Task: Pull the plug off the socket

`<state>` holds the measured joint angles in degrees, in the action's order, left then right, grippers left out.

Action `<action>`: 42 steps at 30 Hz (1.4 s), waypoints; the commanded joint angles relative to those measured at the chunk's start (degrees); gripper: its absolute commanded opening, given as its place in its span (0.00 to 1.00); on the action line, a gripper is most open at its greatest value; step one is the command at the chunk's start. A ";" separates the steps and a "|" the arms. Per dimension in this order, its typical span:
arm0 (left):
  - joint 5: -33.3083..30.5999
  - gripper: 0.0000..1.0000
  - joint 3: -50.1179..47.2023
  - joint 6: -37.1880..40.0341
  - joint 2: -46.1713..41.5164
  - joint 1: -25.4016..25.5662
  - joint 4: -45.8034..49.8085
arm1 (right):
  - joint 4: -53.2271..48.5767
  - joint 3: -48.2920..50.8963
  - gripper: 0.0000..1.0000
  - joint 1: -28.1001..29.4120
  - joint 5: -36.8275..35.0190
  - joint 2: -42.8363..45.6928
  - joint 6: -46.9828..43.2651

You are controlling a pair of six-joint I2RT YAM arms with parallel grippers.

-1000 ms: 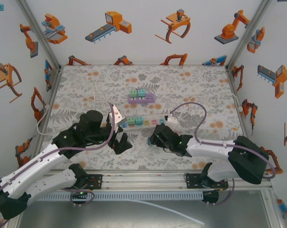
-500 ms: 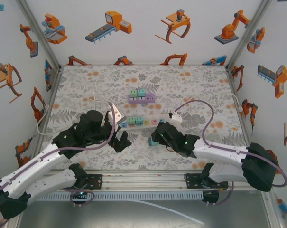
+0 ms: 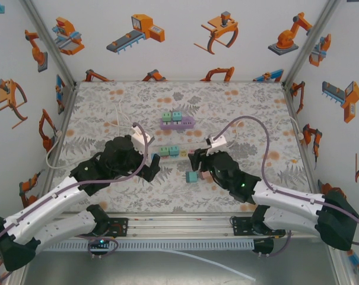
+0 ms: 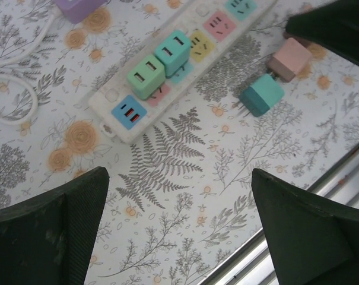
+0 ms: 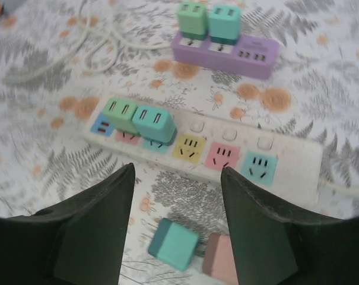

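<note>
**A:** Plug status?
**B:** I see the green plug (image 5: pixel 121 111) and the teal plug (image 5: pixel 154 123) touching it, both seated at one end of the white power strip (image 5: pixel 292 151). A loose teal cube plug (image 5: pixel 173 243) and a pink plug (image 5: pixel 222 258) lie on the table (image 3: pixel 250 101) just beside the strip.
**A:** Tools?
**B:** The left tool (image 4: pixel 179 178) is spread and holds nothing. The right tool (image 5: pixel 177 172) is spread too, above the loose pair.

Two power strips: a white strip (image 5: pixel 286 155) and a purple strip (image 5: pixel 253 56). Six plugs: two seated in each strip, plus a teal plug (image 5: pixel 173 243) and a pink plug (image 5: pixel 221 258) loose near the right jaws.
</note>
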<state>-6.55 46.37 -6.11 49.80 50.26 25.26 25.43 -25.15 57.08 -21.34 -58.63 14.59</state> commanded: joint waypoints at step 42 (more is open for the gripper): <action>5.87 0.79 1.44 -18.70 36.16 -20.73 -17.31 | -24.87 -38.51 0.38 -21.75 68.71 -45.87 -57.39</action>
<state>-2.90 46.39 -23.90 84.77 29.78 9.04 0.86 -62.41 35.38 45.01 -103.92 -43.11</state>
